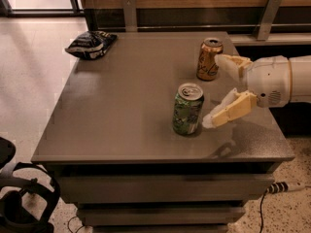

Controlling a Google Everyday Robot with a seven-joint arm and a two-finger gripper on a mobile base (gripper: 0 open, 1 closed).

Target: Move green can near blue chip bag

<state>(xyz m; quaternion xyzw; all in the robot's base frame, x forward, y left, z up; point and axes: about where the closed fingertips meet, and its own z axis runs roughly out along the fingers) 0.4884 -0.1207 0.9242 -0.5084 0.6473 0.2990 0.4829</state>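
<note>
- Standing upright on a grey table (121,110) is the green can (188,109), placed right of the table's centre and towards the front edge, with its silver top showing.
- The blue chip bag (91,44) is lying wrinkled at the table's far left corner, well apart from the green can.
- An orange-gold can (209,59) is standing upright behind the green can, towards the far right of the table.
- The robot's white arm is extending in from the right edge of the view, over the right side of the table.
- The gripper (218,92) is hovering just to the right of the green can, with its two cream fingers spread wide and gripping nothing.
- One finger is pointing towards the orange-gold can, its tip just beside that can.
- The other finger is angling down towards the green can, its tip just beside the can's lower right side; whether it is touching cannot be told.
- A cable (282,187) is lying on the speckled floor at the lower right.
</note>
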